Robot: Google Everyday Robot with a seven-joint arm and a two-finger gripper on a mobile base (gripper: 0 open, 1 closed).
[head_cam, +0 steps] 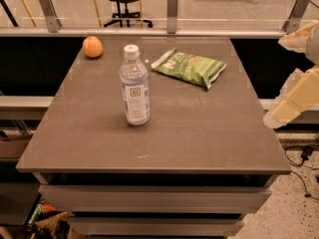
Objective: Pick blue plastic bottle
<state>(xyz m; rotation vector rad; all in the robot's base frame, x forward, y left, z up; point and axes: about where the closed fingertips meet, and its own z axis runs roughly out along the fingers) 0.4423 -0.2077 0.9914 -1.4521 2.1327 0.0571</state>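
Note:
The blue plastic bottle (134, 86) stands upright left of the middle of the grey table (199, 143). It is clear and bluish, with a white cap and a pale label with a small dark square logo. My gripper (277, 115) is at the right edge of the view, off the table's right side, at the end of a cream-coloured arm. It is far to the right of the bottle and touches nothing.
An orange (92, 47) sits at the table's far left corner. A green snack bag (190, 67) lies flat at the far right of the bottle. A glass railing (172, 11) runs behind the table. Cables lie on the floor at the right.

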